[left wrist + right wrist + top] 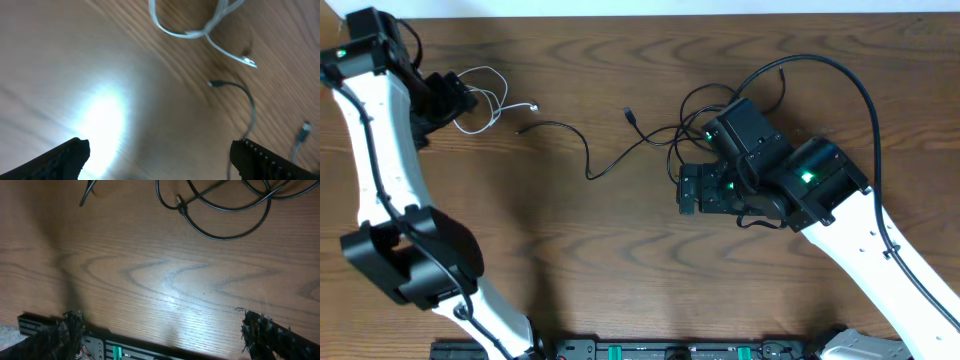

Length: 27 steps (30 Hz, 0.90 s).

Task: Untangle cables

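The short white cable [483, 97] lies looped at the far left, its plug [533, 107] pointing right. My left gripper [455, 100] is open and empty at the loop's left edge. In the left wrist view the white cable [187, 33] lies beyond the open jaws [160, 160]. A long black cable [586, 158] runs across the middle; its end [216, 83] also shows in the left wrist view. More black cables [695, 110] loop by my right arm. My right gripper [688, 190] is open and empty, just in front of those loops [225, 227], with bare wood between its jaws [167, 335].
A black equipment rail [650, 350] runs along the table's near edge and shows in the right wrist view [130, 350]. Thick black arm wires [850, 85] arc over the right arm. The wooden table [600, 260] spans the whole view.
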Available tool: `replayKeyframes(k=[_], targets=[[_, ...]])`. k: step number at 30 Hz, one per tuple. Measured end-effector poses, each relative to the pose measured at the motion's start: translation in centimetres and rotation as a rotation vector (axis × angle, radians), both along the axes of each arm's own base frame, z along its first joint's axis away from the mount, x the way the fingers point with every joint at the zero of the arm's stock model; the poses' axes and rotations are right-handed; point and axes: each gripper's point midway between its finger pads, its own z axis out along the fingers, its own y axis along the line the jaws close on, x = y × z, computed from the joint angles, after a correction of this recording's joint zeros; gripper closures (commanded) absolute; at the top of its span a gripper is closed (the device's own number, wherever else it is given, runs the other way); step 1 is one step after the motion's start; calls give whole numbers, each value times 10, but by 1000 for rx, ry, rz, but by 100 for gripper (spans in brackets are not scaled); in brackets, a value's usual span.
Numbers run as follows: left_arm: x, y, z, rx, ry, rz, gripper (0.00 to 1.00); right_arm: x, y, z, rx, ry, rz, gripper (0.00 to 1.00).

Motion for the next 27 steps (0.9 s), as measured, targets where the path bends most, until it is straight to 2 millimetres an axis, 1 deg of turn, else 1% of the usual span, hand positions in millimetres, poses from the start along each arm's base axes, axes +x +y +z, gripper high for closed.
replayKeyframes(k=[2, 6, 10, 14, 18, 21, 22, 23, 25, 27], targets=[[18, -8, -9, -59, -43, -19, 5, 0, 0, 0, 2, 2, 1, 1], [48, -14, -20, -110, -122, -36, 5, -3, 3, 0, 18, 15, 10, 1], [79, -6, -26, -82, -209, -32, 5, -4, 5, 1, 27, 22, 14, 1], [103, 5, -39, -38, -261, -28, 5, -3, 7, 2, 36, 15, 15, 1], [121, 13, -69, -18, -266, -33, 6, 1, 5, 2, 23, -4, 6, 1], [128, 15, -103, -14, -231, -51, 6, 5, 2, 2, 8, -22, -3, 1], [129, 15, -114, -15, -220, -57, 8, 6, 2, 2, 6, -27, -5, 1], [131, 15, -125, -14, -209, -65, 11, 6, 1, 2, 4, -30, -6, 1], [135, 14, -145, -13, -194, -86, 37, 7, 1, 2, -1, -35, -9, 1], [136, 11, -161, -17, -176, -98, 48, 8, 0, 2, -5, -38, -11, 1]])
